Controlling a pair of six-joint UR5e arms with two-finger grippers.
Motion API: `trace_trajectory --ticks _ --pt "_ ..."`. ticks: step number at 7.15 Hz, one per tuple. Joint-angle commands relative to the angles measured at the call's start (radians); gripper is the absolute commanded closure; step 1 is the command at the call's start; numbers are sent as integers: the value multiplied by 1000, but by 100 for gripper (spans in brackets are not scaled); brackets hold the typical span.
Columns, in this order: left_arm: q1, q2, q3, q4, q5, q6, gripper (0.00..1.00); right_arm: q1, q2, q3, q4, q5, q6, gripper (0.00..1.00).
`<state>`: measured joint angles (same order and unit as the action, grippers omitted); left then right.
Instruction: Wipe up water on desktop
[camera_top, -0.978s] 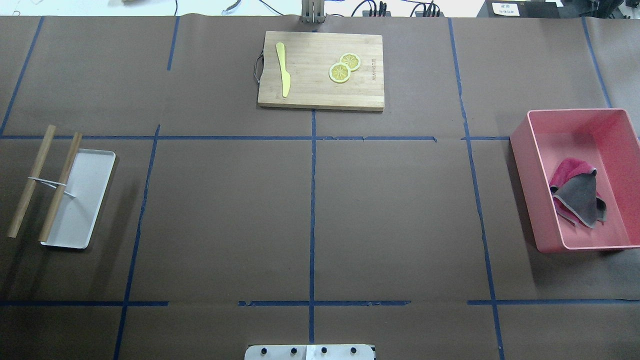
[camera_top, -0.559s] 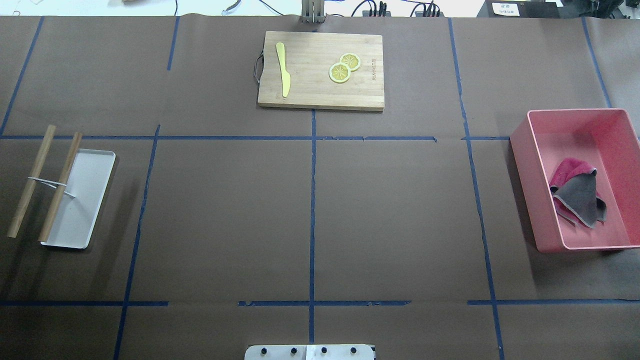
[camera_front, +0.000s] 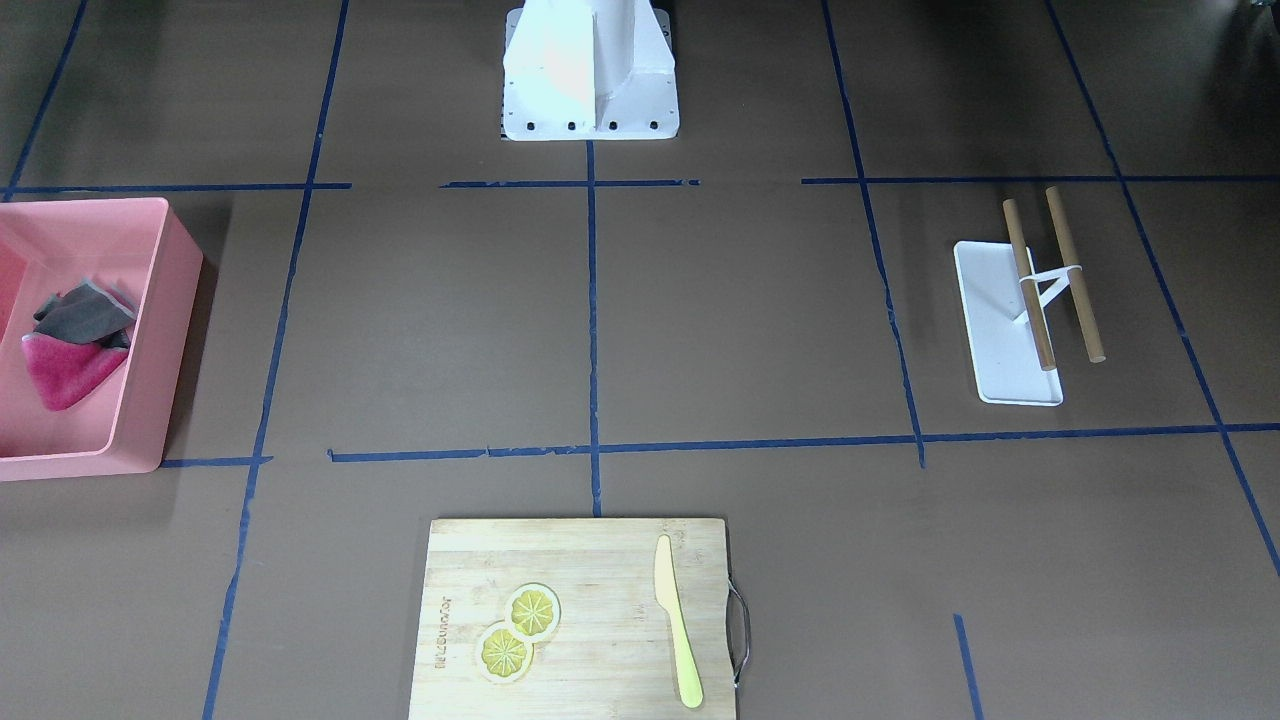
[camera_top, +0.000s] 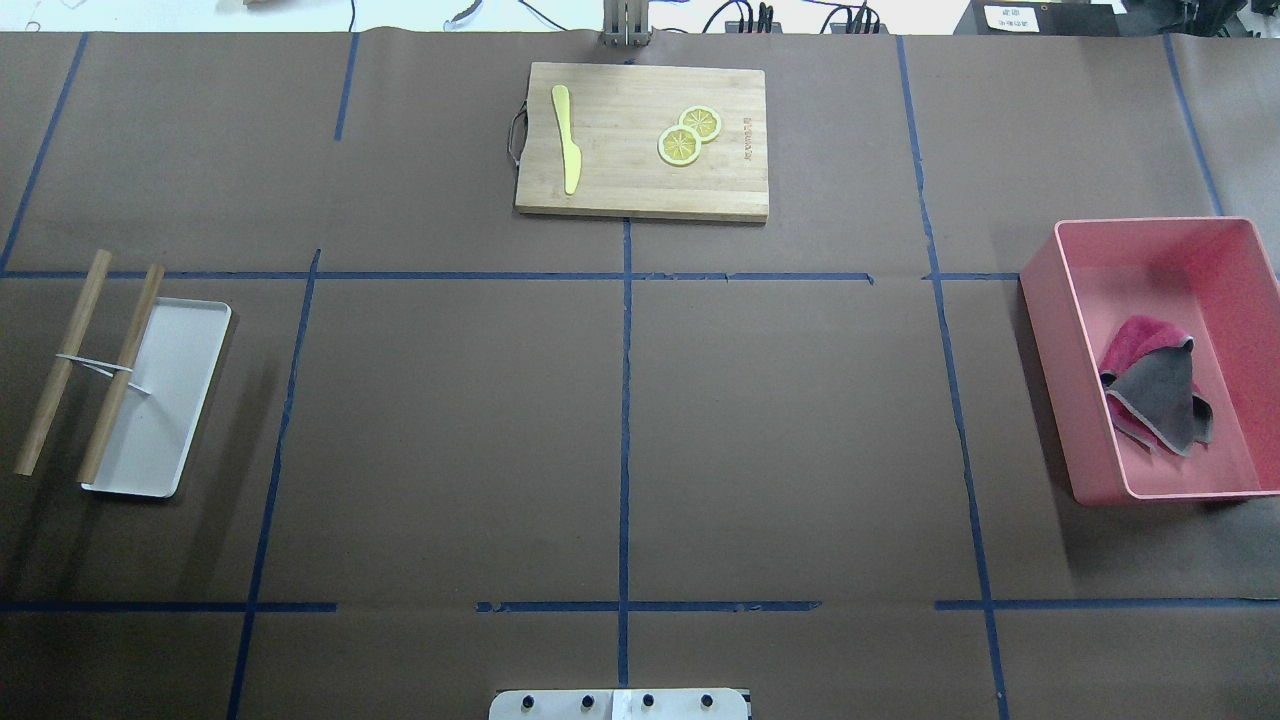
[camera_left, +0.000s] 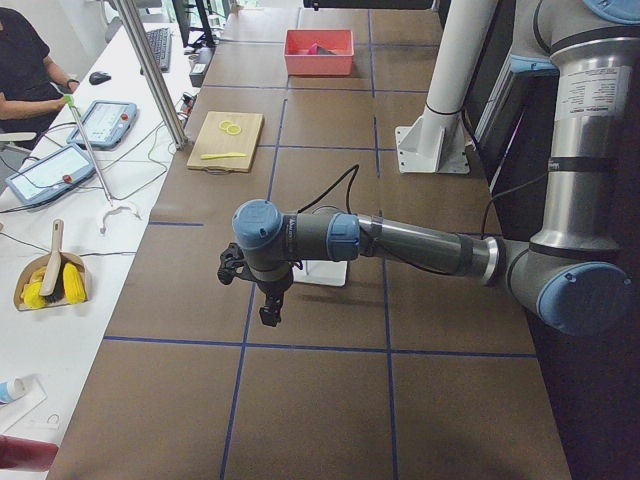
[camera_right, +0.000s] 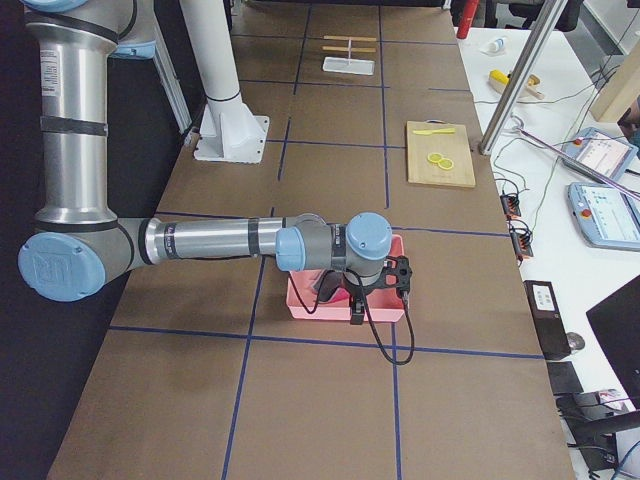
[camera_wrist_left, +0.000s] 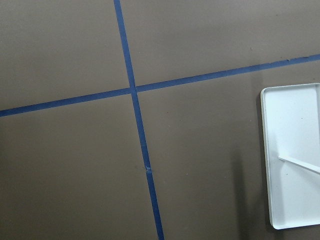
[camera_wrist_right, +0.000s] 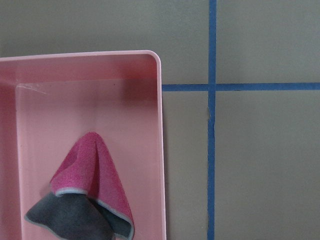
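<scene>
The brown desktop (camera_top: 450, 420) with blue tape lines shows no water patch that I can make out. A pink and grey cloth (camera_top: 1155, 385) lies crumpled in the pink bin (camera_top: 1040, 300) at the right; it also shows in the right wrist view (camera_wrist_right: 85, 200). My right gripper (camera_right: 355, 312) hangs over that bin, seen only in the exterior right view, and it is open. My left gripper (camera_left: 268, 316) hangs above the desktop beside the white tray, seen only in the exterior left view; it is open too.
A wooden cutting board (camera_top: 640, 140) with a yellow knife (camera_top: 567, 135) and two lemon slices (camera_top: 688, 135) lies at the far middle. A white tray (camera_top: 175, 400) with two wooden rods (camera_top: 120, 370) across it stands at the left. The robot base plate (camera_top: 620, 704) is at the near edge.
</scene>
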<state>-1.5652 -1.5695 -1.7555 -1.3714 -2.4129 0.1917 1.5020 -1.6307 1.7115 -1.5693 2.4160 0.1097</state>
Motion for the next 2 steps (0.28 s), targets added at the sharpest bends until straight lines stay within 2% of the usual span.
trace_trajectory --ticks 1,2 --pt "0 -3 1 0 0 0 0 -3 6 -3 0 0 -1 0" --pt "0 -4 1 0 0 0 0 -3 12 -19 2 0 -1 0"
